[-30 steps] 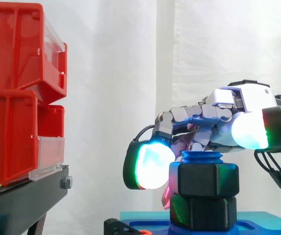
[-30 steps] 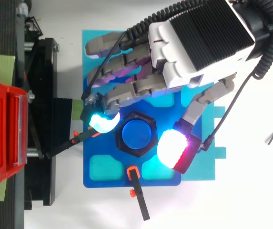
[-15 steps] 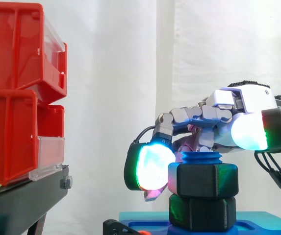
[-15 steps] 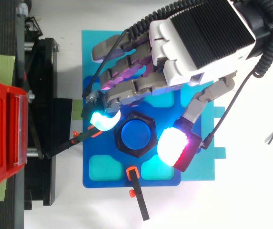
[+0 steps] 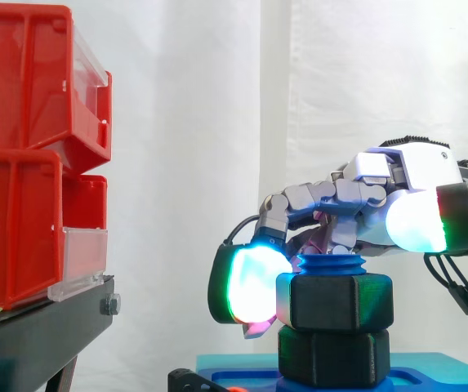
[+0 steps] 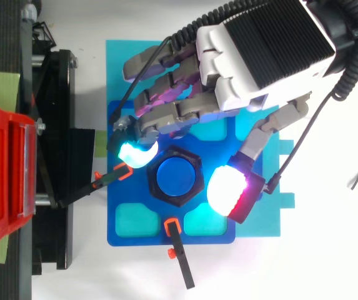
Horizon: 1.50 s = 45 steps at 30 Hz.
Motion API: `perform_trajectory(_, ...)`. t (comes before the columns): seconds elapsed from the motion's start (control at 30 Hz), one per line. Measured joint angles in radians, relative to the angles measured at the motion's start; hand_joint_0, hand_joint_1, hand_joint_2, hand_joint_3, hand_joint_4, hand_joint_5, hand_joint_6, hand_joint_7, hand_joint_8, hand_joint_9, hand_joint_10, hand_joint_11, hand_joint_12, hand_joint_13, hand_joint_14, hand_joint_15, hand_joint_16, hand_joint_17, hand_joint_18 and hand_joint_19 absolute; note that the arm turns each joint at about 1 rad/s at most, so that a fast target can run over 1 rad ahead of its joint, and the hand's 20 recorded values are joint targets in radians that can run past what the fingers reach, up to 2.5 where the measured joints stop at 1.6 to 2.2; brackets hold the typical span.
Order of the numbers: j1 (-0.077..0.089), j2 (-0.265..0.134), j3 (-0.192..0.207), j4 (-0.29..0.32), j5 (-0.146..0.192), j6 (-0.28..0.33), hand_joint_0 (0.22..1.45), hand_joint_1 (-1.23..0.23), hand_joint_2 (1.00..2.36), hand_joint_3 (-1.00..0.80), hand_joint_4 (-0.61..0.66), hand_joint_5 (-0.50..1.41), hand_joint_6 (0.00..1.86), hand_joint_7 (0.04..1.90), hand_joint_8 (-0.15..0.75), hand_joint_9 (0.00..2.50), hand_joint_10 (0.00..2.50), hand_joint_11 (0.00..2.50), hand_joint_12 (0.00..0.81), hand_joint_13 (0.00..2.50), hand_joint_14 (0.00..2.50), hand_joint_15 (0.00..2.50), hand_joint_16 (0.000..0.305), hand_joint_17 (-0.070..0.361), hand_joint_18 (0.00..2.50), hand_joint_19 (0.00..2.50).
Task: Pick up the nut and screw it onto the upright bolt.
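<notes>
A black hex nut sits on the threads of the upright blue bolt, just below the bolt's top. A second black nut lies under it at the bolt's foot. The bolt stands on a blue plate. My hand reaches in from the right, over the bolt. It is partly open around the upper nut: a cyan-glowing fingertip faces the nut's left side and the white-magenta thumb pad its right side. The other fingers curl above the plate behind the bolt.
Red bins stand on a black stand at the left. Two black clamps with orange tips hold the plate's front and left edges. Teal recesses mark the plate around the bolt.
The fingers have curled in and swept round a little, and the cyan fingertip now lies closer to the nut. The nut and plate have shifted slightly to the left.
</notes>
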Motion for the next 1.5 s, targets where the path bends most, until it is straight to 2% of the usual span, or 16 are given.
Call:
perform_trajectory(0.3,0.0,0.0,-0.001,-0.015,0.0,0.0,0.44,-0.27,1.0,-0.5,0.22,-0.1,0.5,0.88,0.276,0.98,0.0,0.0,0.372,0.61,0.0,0.0,0.043,0.098,0.28,0.02)
perform_trajectory(0.73,-0.002,-0.001,-0.001,-0.023,0.0,-0.004,0.44,-0.28,1.0,-0.5,0.23,-0.09,0.5,0.88,0.276,0.96,0.0,0.0,0.374,0.59,0.0,0.01,0.044,0.099,0.25,0.02)
perform_trajectory(1.33,0.002,-0.001,-0.003,-0.047,0.0,-0.015,0.46,-0.33,1.0,-0.5,0.25,-0.06,0.5,1.06,0.284,0.99,0.0,0.0,0.367,0.61,0.0,0.02,0.043,0.097,0.26,0.05)
perform_trajectory(1.43,0.003,-0.001,-0.003,-0.049,0.0,-0.017,0.45,-0.38,1.0,-0.5,0.24,-0.07,0.5,1.11,0.288,0.99,0.0,0.02,0.37,0.62,0.0,0.02,0.044,0.099,0.27,0.05)
perform_trajectory(1.5,0.004,-0.001,-0.003,-0.049,0.0,-0.017,0.45,-0.47,1.0,-0.5,0.21,-0.07,0.5,1.19,0.292,0.99,0.0,0.04,0.372,0.62,0.0,0.03,0.044,0.099,0.27,0.05)
